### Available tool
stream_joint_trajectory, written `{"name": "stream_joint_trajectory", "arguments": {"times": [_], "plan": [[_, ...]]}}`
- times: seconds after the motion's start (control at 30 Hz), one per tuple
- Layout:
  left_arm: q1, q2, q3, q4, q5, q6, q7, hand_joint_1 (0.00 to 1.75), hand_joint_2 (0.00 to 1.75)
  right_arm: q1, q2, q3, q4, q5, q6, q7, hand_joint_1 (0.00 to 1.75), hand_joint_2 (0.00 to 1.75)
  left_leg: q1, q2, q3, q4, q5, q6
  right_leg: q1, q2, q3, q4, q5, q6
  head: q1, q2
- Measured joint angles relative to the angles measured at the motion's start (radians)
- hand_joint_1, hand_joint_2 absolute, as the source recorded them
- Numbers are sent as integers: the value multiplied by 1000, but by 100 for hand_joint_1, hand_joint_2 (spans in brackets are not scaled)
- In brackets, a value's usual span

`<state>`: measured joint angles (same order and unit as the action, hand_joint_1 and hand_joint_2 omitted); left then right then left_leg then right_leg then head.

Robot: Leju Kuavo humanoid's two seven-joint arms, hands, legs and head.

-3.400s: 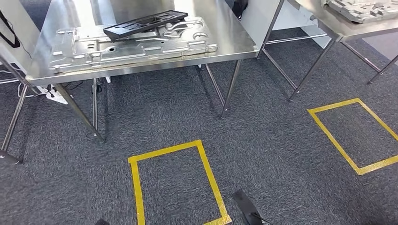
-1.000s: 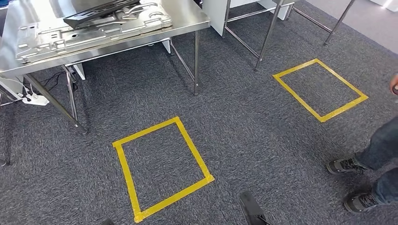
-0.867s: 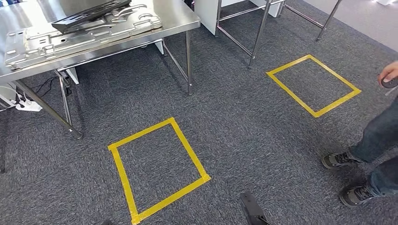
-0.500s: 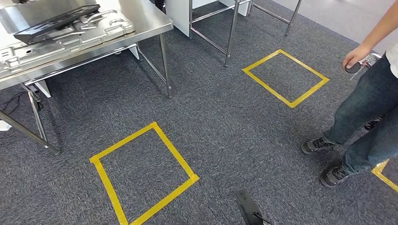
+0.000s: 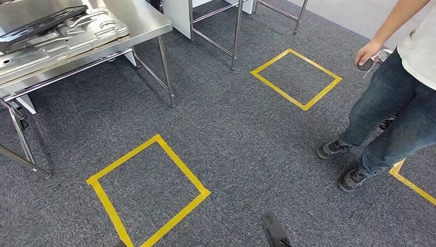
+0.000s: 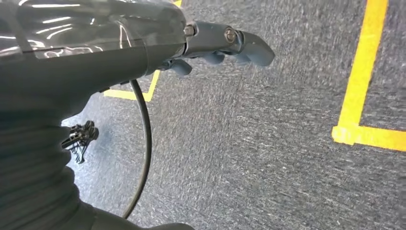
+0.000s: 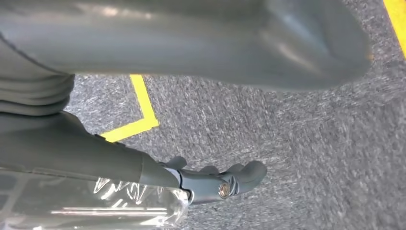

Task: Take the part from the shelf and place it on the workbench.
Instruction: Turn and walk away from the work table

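Bench [image 5: 144, 23], upper left of the frame, is carrying a black part [image 5: 38, 20] on a metal panel [image 5: 61, 38]. Left robot hand [image 6: 225, 45] and right robot hand [image 7: 215, 182] are hanging empty, fingers loosely extended. A person [image 5: 396, 98] is standing at right, so turning slowly looks advisable.

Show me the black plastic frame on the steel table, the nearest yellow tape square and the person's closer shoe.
Black plastic frame [image 5: 43, 21], head view, middle of its top bar.
Nearest yellow tape square [image 5: 181, 167], head view, right-hand strip.
Person's closer shoe [image 5: 351, 179], head view, upper.
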<state>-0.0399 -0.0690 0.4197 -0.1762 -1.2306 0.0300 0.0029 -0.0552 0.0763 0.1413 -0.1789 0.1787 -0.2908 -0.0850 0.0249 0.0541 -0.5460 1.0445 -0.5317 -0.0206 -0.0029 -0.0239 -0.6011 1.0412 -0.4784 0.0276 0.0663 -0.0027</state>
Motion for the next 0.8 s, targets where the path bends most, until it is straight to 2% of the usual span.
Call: {"name": "stream_joint_trajectory", "arguments": {"times": [0.07,0.13,0.17,0.2,0.27,0.3,0.33,0.37,0.4,0.47,0.53,0.6,0.67,0.7,0.77,0.8], "plan": [[0,0,-1,0,-1,0,-2,0,175,3,-1,-1,0,0,0,-1,0,0,-1,5,3,-7,2,-11,5,4,-1,-6,-2,-6,-4,0],[-1,-1,-3,0,-2,0,-6,0,175,6,-2,-5,1,0,-1,-1,0,0,1,-8,1,4,-11,-20,3,10,2,-13,1,-18,-11,0],[-1,-1,-4,0,-4,0,-9,0,175,5,-3,-7,1,0,-2,-1,0,0,2,-21,-12,36,-32,-22,1,14,4,-16,3,-26,-16,0],[0,-1,-6,0,-4,0,-11,0,175,4,-3,-8,1,1,-2,-1,0,0,1,-34,-35,90,-63,-22,0,18,6,-17,3,-33,-23,0],[2,-1,-7,0,-6,0,-16,0,175,3,-2,-10,1,1,-2,-1,0,0,-3,-48,-99,226,-121,-21,2,29,8,-17,2,-41,-36,0],[3,-1,-8,0,-7,0,-18,0,175,4,-2,-11,1,1,-2,-1,0,0,-5,-50,-121,269,-129,-21,3,35,8,-17,2,-41,-39,0],[4,-1,-8,0,-8,0,-20,0,175,4,-2,-11,1,1,-2,-1,0,0,-6,-51,-126,273,-117,-20,3,43,9,-16,2,-41,-41,0],[4,-1,-8,0,-8,0,-22,0,175,5,-2,-12,1,1,-2,-2,0,0,-5,-52,-111,236,-86,-20,2,51,11,-15,1,-41,-41,0],[4,-1,-8,0,-8,0,-24,0,175,5,-2,-12,1,1,-2,-2,0,0,-3,-58,-83,171,-46,-20,1,60,12,-12,0,-39,-43,0],[4,-1,-9,0,-8,0,-29,0,175,4,-2,-13,1,1,-2,-3,0,0,1,-85,-33,53,2,-20,3,75,8,-1,-5,-32,-47,0],[5,-1,-10,1,-9,0,-33,0,175,5,-3,-13,1,1,-2,-3,0,0,1,-101,-20,18,5,-17,5,87,1,5,-6,-22,-48,0],[4,-2,-10,1,-10,0,-36,0,175,9,-3,-14,1,1,-3,-4,0,0,0,-90,-21,16,8,-8,2,94,-2,5,-5,-16,-45,0],[3,-3,-10,1,-11,2,-39,0,175,11,-2,-14,2,1,-3,-4,0,0,3,-77,-20,14,10,2,1,77,-19,39,-28,-10,-37,0],[3,-3,-9,0,-12,3,-40,0,175,10,-1,-14,2,1,-3,-4,0,0,4,-70,-20,13,10,6,0,64,-41,84,-53,-7,-31,0],[4,-3,-9,0,-12,4,-41,0,175,9,0,-14,2,1,-3,-5,0,0,3,-53,-20,14,9,10,-2,45,-106,214,-110,-2,-20,0],[4,-3,-9,0,-12,4,-42,0,175,10,0,-15,2,2,-3,-5,0,0,3,-45,-20,14,8,11,-4,42,-131,262,-122,-1,-18,0]]}}
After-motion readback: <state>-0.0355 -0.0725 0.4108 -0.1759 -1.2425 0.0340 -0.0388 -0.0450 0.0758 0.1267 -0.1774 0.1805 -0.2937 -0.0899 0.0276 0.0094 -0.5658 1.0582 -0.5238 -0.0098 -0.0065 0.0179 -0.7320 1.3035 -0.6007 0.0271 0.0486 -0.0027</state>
